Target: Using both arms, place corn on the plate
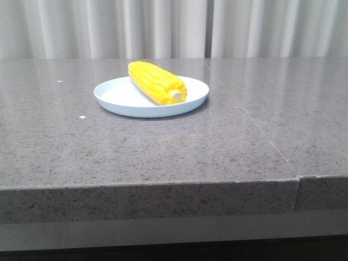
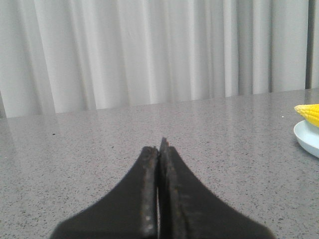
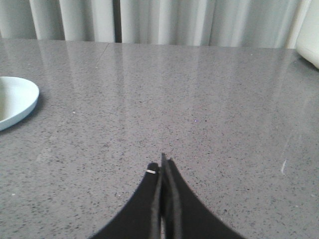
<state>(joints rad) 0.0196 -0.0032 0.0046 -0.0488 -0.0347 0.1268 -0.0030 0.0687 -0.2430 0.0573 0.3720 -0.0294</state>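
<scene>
The yellow corn (image 1: 156, 82) lies on the pale plate (image 1: 117, 93) in the middle of the table, its pale stub end facing the front right. Neither arm shows in the front view. In the left wrist view my left gripper (image 2: 159, 145) is shut and empty over bare table, with the corn's tip (image 2: 309, 113) and the plate's edge (image 2: 305, 137) far off at the frame's side. In the right wrist view my right gripper (image 3: 160, 163) is shut and empty over bare table, and the plate's rim (image 3: 22, 102) shows well apart from it.
The grey speckled table (image 1: 244, 141) has its front edge close to the front camera. Pale curtains (image 1: 163, 27) hang behind it. A white object (image 3: 310, 37) sits at the far corner of the right wrist view.
</scene>
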